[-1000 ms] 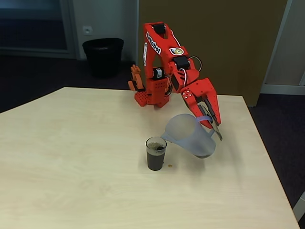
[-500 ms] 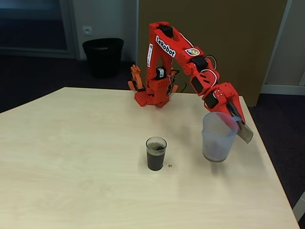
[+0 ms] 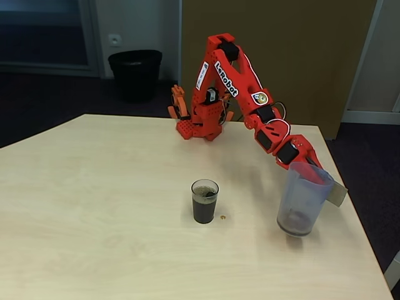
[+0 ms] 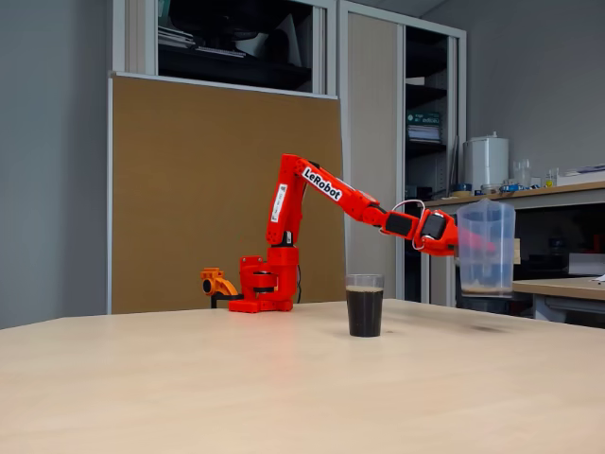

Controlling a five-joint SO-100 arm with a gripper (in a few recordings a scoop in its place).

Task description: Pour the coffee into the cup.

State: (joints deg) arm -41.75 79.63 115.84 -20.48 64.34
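Coffee is seen filling the cup nearly to the brim; the cup stands upright at the centre of the frame on the pale surface, with a small dark drop just to its right. Further right, the jug is held upright and well apart from the cup, lifted clear of the surface in the side-on fixed view, with only a thin residue at its bottom. The pour is judged to be done, and the step in hand is carrying the jug away; next, it needs lowering onto the surface and releasing. The gripper is pinched on the jug's handle side at the right of the frame.
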